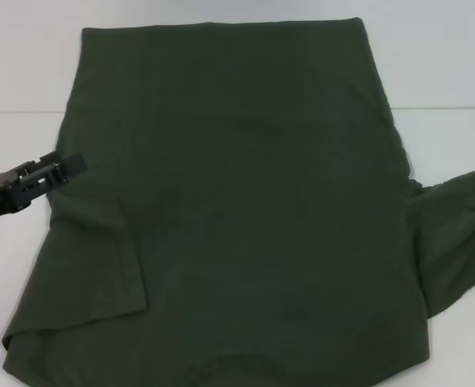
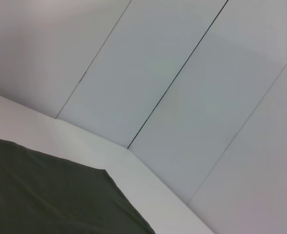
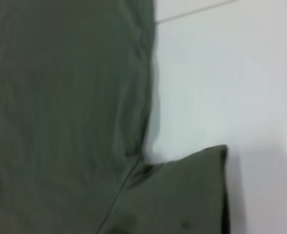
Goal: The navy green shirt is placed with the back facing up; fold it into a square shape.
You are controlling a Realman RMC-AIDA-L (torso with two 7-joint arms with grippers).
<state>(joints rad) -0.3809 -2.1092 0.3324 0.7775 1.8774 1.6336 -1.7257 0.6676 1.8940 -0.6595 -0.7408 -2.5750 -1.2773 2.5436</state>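
The navy green shirt (image 1: 245,210) lies flat on the white table, plain side up, hem at the far end. Its left sleeve (image 1: 100,266) is folded in over the body; its right sleeve (image 1: 455,234) sticks out to the right. My left gripper (image 1: 64,168) is high above the table at the shirt's left edge, its fingertips over the cloth. The left wrist view shows a corner of the shirt (image 2: 50,195) on the white table. The right wrist view shows the shirt's side and right sleeve (image 3: 182,195) from above. My right gripper is out of the head view.
The white table (image 1: 19,266) shows bare on both sides of the shirt. A white panelled wall (image 2: 182,73) stands behind the table's far edge. The shirt's near end runs past the bottom of the head view.
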